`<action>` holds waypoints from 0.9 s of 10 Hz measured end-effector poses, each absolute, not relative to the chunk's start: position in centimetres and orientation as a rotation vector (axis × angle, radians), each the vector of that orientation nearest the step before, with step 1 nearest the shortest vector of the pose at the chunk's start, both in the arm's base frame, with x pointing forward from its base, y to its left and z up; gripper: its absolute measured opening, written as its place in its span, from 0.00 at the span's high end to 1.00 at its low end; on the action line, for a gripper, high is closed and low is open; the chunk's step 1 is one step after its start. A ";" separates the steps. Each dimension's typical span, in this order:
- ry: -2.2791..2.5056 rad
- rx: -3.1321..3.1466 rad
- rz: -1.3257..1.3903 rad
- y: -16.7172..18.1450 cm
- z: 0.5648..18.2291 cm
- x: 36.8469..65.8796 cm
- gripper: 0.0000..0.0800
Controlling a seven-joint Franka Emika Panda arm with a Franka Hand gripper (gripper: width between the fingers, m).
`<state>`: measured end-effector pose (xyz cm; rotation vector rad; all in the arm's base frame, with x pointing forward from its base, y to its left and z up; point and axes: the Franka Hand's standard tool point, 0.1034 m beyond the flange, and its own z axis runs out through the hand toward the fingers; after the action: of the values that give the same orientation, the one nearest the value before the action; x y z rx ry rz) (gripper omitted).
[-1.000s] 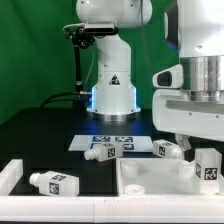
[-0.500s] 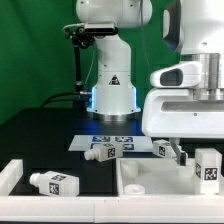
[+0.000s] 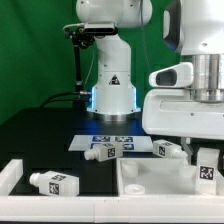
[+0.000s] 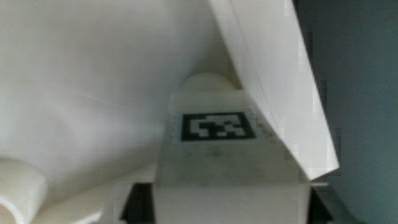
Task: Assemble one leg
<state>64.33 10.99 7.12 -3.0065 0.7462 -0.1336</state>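
Observation:
My gripper [image 3: 206, 156] is shut on a leg [image 3: 207, 170], a stubby white block with a black-and-white tag, held upright over the near right corner of the white tabletop [image 3: 150, 178]. In the wrist view the leg [image 4: 217, 140] fills the space between my dark fingers [image 4: 146, 202], with the tabletop's floor [image 4: 89, 100] and a raised rim [image 4: 267, 70] behind it. My gripper [image 4: 222, 208] closes on the leg's sides. Three more legs lie loose: one [image 3: 50, 182] at the exterior view's left, one [image 3: 105, 151] and one [image 3: 170, 150] behind the tabletop.
The marker board [image 3: 118, 141] lies flat behind the loose legs. A white rail [image 3: 10, 172] borders the table on the exterior view's left. The robot base [image 3: 112, 85] stands at the back, before a green wall.
My hand has turned nearly in place. The held leg stays in about the same place over the tabletop corner. The loose legs have not moved.

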 end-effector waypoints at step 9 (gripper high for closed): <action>2.266 -1.969 -0.006 10.6 7.0 63.8 0.64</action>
<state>63.82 10.57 7.05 -1.9695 2.2660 -0.0061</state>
